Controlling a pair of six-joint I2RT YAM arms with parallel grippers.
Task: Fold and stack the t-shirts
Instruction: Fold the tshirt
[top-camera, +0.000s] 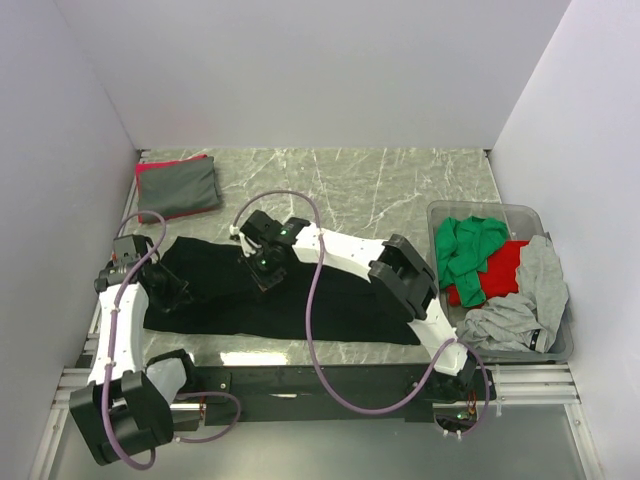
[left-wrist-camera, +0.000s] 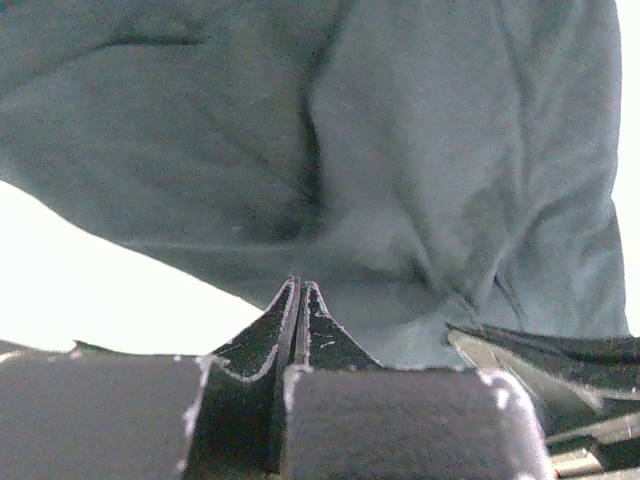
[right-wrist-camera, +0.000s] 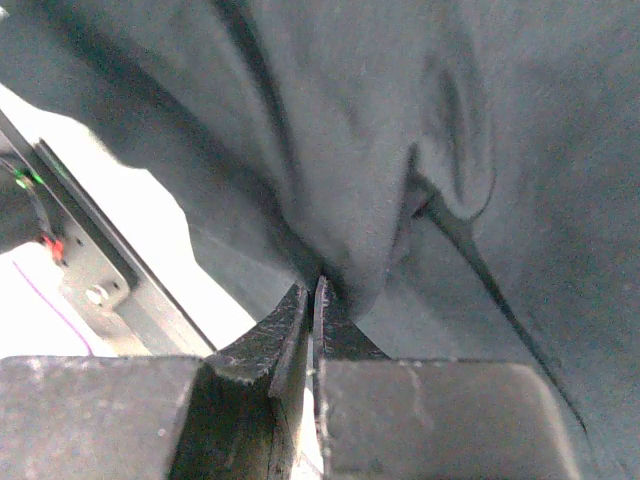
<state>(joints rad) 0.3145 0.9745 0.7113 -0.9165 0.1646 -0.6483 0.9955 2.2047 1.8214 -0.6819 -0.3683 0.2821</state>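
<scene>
Top external view shows the black t-shirt (top-camera: 300, 300) lying flat and wide across the near part of the table (top-camera: 400, 190), right in front of the two arms. Its front edge is close to the table's near edge. The right gripper (top-camera: 266, 276) sits on the shirt near its middle, and the arm hides the cloth under it. In the right wrist view its fingertips (right-wrist-camera: 300, 305) are almost closed, and a bunched fold of black cloth runs down into the thin gap, so it is pinching the shirt. The left gripper (top-camera: 172, 290) is at the shirt's left end. In the left wrist view its fingertips (left-wrist-camera: 288, 300) are pressed tight together at the shirt's lower edge, but I cannot tell if any cloth is caught between them. Far back on the left lies a folded grey t-shirt (top-camera: 182, 187) with a strip of red cloth (top-camera: 150, 166) peeking out along its edge; most of the red is hidden. On the right stands a clear bin (top-camera: 480, 207) holding a green t-shirt (top-camera: 465, 245), a red t-shirt (top-camera: 497, 270) and a crumpled grey t-shirt (top-camera: 530, 300) that hangs over the rim. They lie in a heap, so their shapes are hard to make out.
</scene>
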